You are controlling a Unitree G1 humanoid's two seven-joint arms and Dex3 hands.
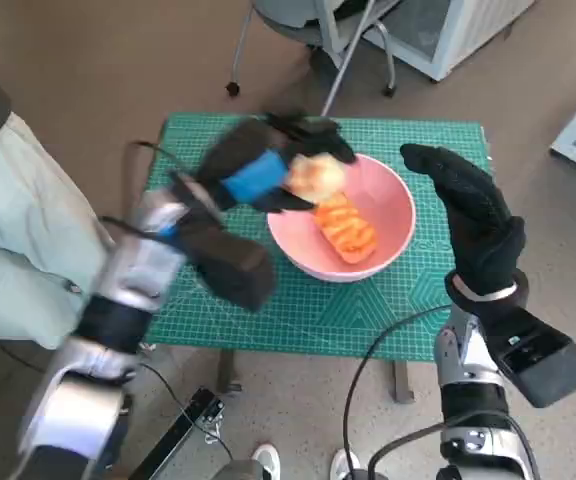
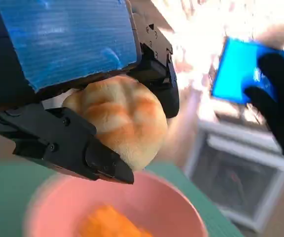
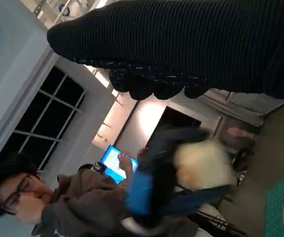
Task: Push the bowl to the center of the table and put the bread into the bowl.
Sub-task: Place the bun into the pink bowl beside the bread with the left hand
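The pink bowl [image 1: 383, 215] stands on the green mat [image 1: 298, 300], right of the table's middle, with an orange piece of bread [image 1: 346, 228] lying inside. My left hand [image 1: 258, 170] grips a round pale bread roll [image 1: 315, 178] above the bowl's left rim. In the left wrist view the roll [image 2: 120, 118] sits between the black fingers [image 2: 78, 153], just over the pink bowl [image 2: 157, 197]. My right hand [image 1: 468, 205] hovers to the right of the bowl, fingers spread, holding nothing. The right wrist view shows the left hand [image 3: 147, 192] with the roll [image 3: 203, 165].
A chair base [image 1: 313, 40] and a white cabinet [image 1: 458, 30] stand beyond the table's far edge. A person's leg [image 1: 18, 230] is at the left. A person [image 3: 48, 207] sits in the right wrist view. Cables [image 1: 368, 380] hang below the near table edge.
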